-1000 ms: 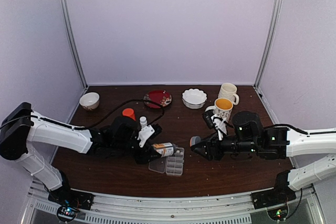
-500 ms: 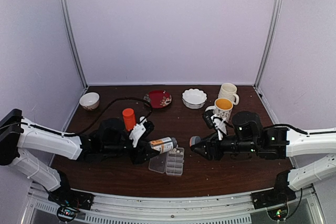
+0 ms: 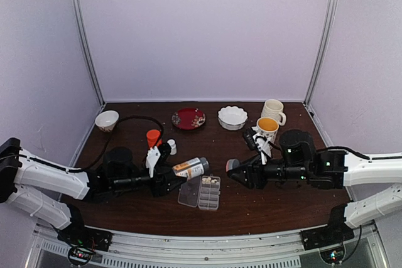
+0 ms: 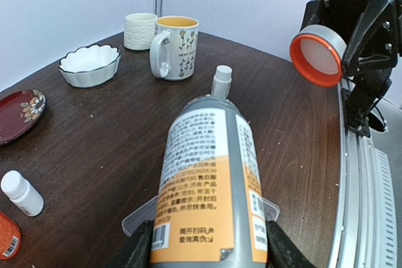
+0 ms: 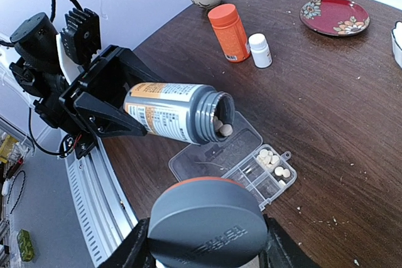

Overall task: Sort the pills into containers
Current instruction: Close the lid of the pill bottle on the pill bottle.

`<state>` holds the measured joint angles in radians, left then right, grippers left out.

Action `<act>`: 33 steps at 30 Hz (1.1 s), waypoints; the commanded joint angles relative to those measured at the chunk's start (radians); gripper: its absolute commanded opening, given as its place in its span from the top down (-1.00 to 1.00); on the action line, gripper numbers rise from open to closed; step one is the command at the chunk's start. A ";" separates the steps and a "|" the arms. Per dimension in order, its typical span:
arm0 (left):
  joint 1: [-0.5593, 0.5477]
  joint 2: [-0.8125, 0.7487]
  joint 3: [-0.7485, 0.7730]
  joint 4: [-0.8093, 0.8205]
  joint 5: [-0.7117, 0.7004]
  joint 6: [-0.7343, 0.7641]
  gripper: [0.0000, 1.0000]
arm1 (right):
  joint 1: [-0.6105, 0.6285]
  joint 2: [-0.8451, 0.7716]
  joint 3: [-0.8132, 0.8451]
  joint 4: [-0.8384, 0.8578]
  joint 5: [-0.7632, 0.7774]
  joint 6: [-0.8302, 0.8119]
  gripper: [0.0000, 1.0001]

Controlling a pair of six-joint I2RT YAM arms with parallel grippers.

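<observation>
Several beige pills (image 5: pixel 271 158) lie in the end cells of the clear pill box (image 5: pixel 254 186) on the counter (image 5: pixel 326 86). The left jaws pinch a grey bottle (image 5: pixel 169 111), held nearly flat with its open mouth above the box's open lid. The right jaws pinch a grey cap (image 5: pixel 204 221).

Grey bottle (image 4: pixel 210 174) label, barcode, small print unreadable

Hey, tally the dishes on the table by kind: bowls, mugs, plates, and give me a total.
Bowls: 2, tan bowl, white scalloped bowl
Mugs: 2, white mug, flowered mug
Plates: 1, red plate
Total: 5
</observation>
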<state>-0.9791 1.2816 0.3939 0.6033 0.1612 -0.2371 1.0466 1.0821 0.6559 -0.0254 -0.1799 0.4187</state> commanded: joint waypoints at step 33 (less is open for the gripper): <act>-0.002 -0.168 0.059 0.625 0.453 -0.207 1.00 | -0.030 0.129 0.692 -0.422 -0.513 -0.359 1.00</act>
<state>-0.9791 1.1198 0.4084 1.2480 0.5774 -0.4458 1.0103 1.2011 1.3186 -0.4068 -0.6575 0.0753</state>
